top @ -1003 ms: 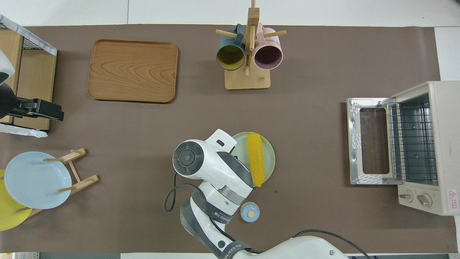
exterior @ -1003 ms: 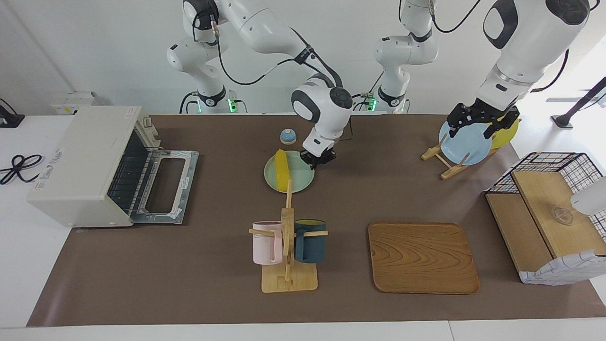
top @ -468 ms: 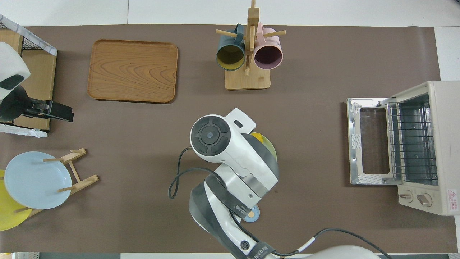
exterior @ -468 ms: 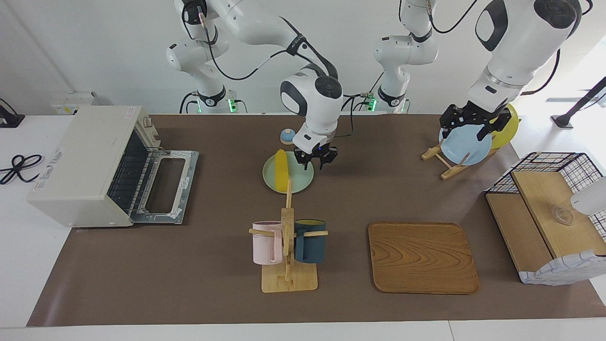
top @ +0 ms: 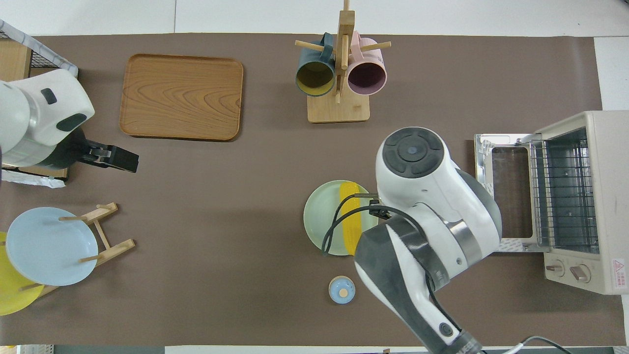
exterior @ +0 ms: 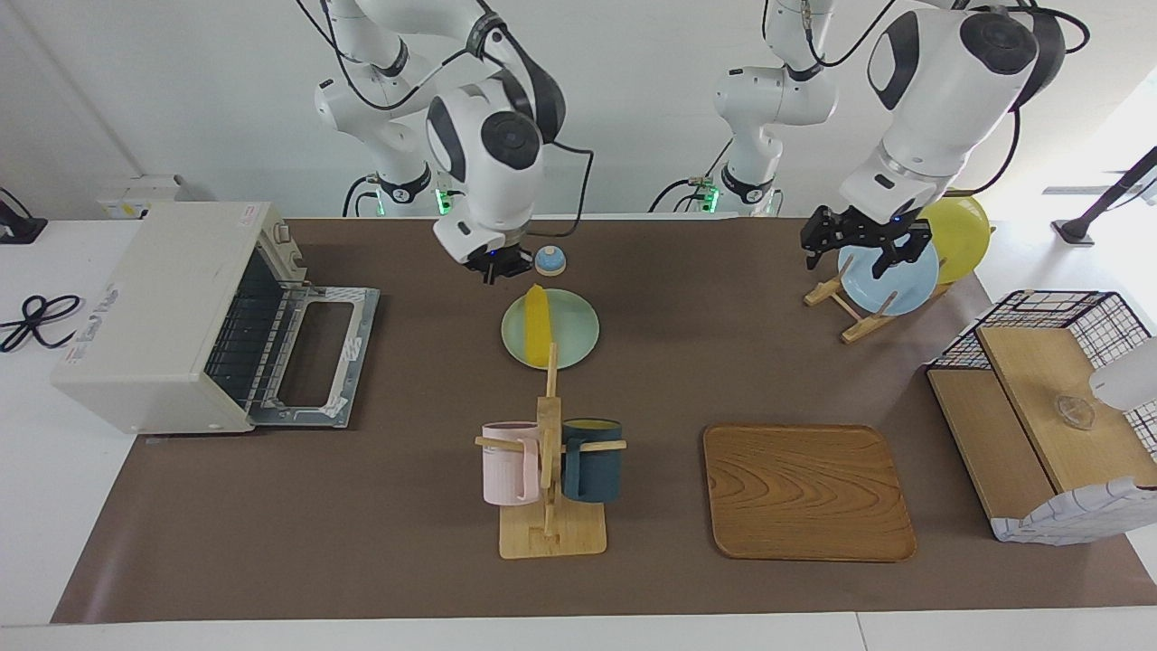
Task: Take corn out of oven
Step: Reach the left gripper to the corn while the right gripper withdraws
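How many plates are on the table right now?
3: a green plate under the corn mid-table; a blue plate and a yellow plate on the wooden rack.

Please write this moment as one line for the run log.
corn: on green plate | oven: door open | right gripper: raised, holds nothing | left gripper: over plate rack, moving

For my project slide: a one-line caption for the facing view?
Corn on the green plate, oven open, right gripper raised above the table.
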### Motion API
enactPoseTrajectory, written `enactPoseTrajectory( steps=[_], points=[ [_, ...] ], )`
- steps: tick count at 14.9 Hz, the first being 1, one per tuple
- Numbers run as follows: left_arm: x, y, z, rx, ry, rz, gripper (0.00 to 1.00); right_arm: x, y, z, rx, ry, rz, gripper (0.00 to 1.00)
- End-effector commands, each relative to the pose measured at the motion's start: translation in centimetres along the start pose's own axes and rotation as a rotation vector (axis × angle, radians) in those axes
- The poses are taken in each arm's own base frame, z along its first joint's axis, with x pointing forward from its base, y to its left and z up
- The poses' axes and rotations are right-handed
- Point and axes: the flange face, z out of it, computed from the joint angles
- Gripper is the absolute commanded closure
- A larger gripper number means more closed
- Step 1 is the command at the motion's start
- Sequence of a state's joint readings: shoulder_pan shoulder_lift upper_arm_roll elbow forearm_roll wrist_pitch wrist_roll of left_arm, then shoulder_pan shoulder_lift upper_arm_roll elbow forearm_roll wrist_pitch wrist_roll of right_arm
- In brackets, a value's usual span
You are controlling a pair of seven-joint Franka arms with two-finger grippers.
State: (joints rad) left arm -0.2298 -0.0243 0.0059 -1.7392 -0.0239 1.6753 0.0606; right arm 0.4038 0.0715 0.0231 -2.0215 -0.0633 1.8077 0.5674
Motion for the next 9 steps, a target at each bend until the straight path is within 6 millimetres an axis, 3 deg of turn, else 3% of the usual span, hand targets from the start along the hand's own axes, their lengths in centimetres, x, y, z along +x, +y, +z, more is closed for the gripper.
enactPoseTrajectory(
  steps=[1, 3, 4, 5, 9],
  points=[
    [0.4, 4.3, 2.3, -0.019, 0.008, -0.012, 0.0, 0.0, 6.0, 5.9, 0.048, 0.026, -0.085, 1.0],
    [0.8, 7.8, 3.4, -0.019, 0.014, -0.04, 0.0, 0.8, 8.7, 6.9, 0.061, 0.024, -0.08, 1.0],
    [1.1, 9.4, 4.2, -0.03, 0.015, -0.051, 0.0, 0.8, 9.0, 7.3, 0.059, 0.021, -0.077, 1.0],
    [1.7, 12.3, 5.7, -0.045, 0.015, -0.072, 0.0, 0.6, 9.2, 7.8, 0.044, 0.018, -0.082, 1.0],
    [2.7, 20.3, 9.5, -0.059, 0.05, -0.131, 0.0, 0.8, 12.5, 10.9, 0.049, 0.101, -0.095, 1.0]
  ],
)
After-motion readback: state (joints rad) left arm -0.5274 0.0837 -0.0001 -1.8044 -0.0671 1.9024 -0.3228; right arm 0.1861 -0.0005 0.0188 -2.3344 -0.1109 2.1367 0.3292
